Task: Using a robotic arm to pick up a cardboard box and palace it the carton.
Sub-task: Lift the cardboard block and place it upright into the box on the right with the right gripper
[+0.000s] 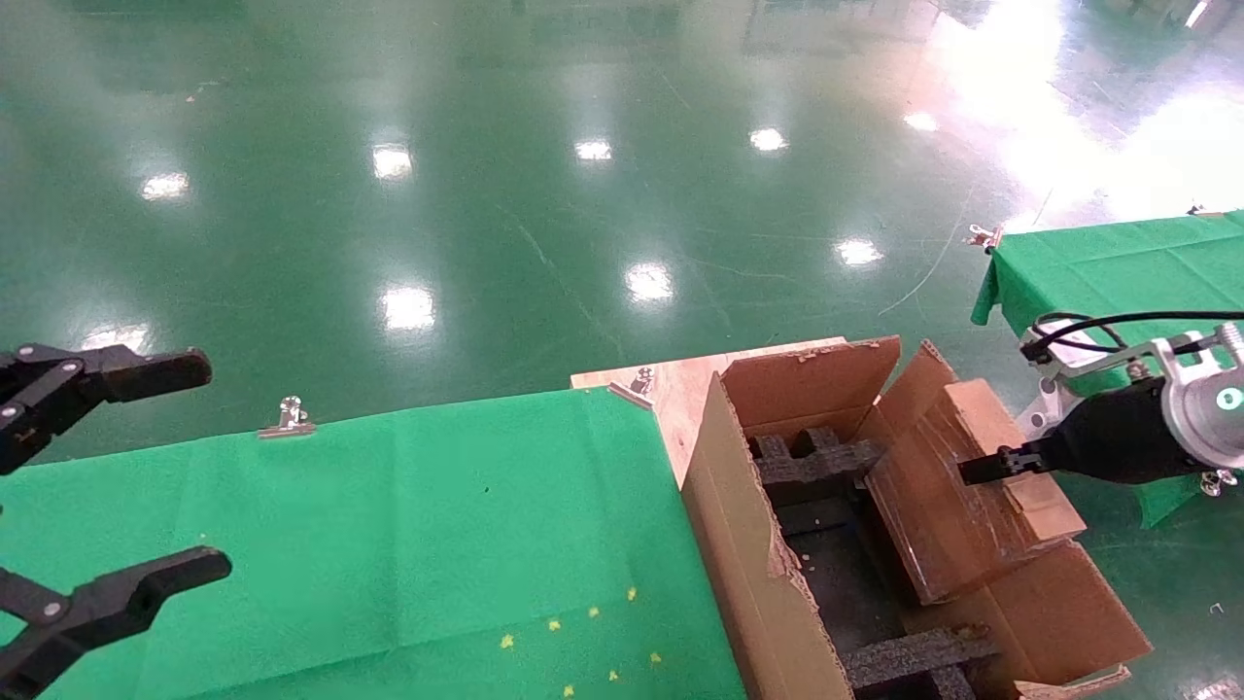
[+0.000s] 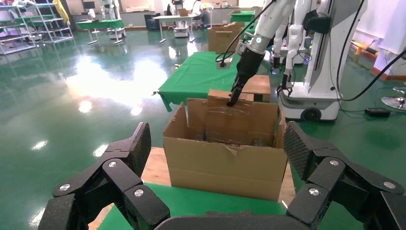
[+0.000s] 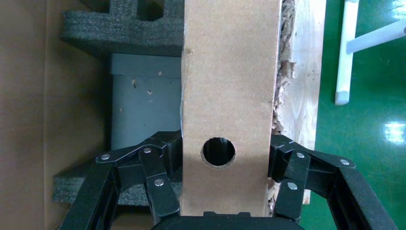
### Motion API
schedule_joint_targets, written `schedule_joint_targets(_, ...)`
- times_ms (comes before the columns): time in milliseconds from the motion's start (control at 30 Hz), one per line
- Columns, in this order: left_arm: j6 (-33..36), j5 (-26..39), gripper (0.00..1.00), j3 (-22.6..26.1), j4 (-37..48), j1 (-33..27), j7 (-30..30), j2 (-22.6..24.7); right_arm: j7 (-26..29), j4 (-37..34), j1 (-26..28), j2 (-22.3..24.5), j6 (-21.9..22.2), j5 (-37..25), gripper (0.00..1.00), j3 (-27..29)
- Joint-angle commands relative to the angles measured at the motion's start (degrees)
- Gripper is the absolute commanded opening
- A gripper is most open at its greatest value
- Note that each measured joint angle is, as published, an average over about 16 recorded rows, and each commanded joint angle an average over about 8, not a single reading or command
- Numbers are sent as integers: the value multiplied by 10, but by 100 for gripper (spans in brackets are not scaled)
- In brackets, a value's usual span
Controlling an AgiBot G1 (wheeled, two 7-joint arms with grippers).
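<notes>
Black fingers of the right gripper [image 3: 223, 189] clamp both sides of the cardboard box [image 1: 972, 491], held tilted over the carton [image 1: 768, 583] at lower right of the head view. Placing is the step in hand; next, I judge, it must lower between the foam inserts [image 1: 807, 457] before letting go. At far left the left gripper [image 1: 97, 486] hangs spread and idle.

- cardboard box [image 1: 957, 491], centre right of head view: plain brown, glossy clear tape, dark round hole [image 3: 219, 151]
- carton [image 1: 753, 554]: brown corrugated, ragged pale edges
- foam inserts [image 1: 812, 457] inside it: black
- tablecloth [image 1: 369, 544], lower left: bright green, few yellow specks
- floor [image 1: 544, 194]: dark glossy green, white light spots
- right gripper [image 3: 220, 179] fingers: black, silver rivets
</notes>
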Motion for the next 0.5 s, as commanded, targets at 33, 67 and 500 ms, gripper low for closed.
schedule_joint_targets(33,0,0,100,0,0,0,0,0,8,5,-6,-2,10,-4,0,-3)
schedule_joint_targets(67,0,0,100,0,0,0,0,0,11,6,-8,-3,14,-5,0,-4)
schedule_joint_targets(500,0,0,100,0,0,0,0,0,47,5,-49,-33,57,-16,0,-18)
